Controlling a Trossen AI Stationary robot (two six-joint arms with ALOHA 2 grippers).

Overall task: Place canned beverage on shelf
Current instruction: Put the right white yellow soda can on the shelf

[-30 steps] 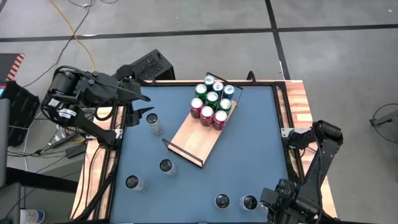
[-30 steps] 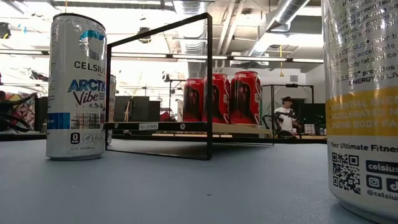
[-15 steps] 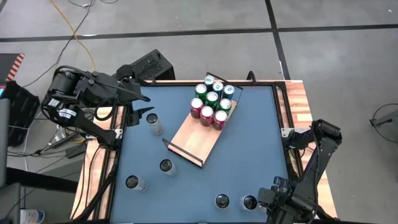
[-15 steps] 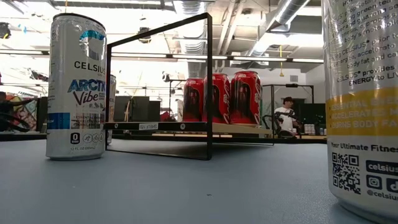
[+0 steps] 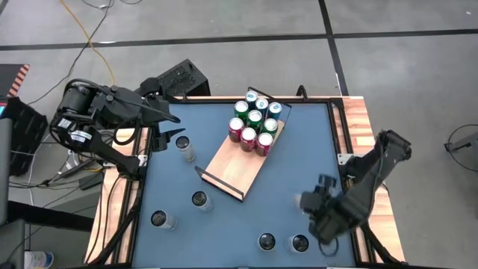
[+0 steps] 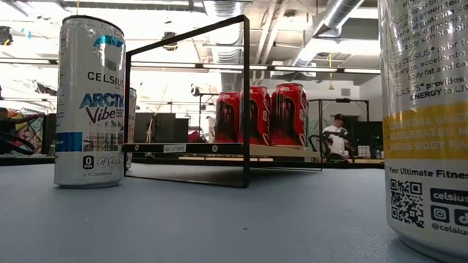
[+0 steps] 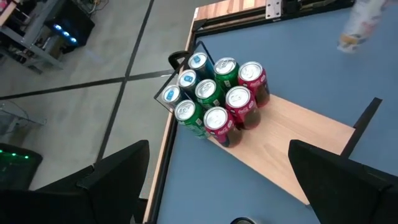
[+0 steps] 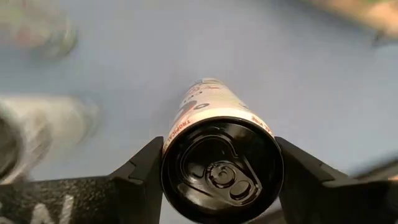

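Around my table (image 5: 299, 172), a grey concrete floor (image 5: 224, 22) spreads out, crossed by dark lines (image 5: 332, 45), with an orange cable (image 5: 89, 33) trailing toward 10 o'clock. A black box (image 5: 179, 78) sits at the table's 11 o'clock corner. Level across the blue top, I see an open ceiling hung with ducts (image 6: 307, 36) and strip lights (image 6: 183, 66), dark cabinets (image 6: 164, 128) at the back, and a person (image 6: 338, 135) seated far off at 2 o'clock.
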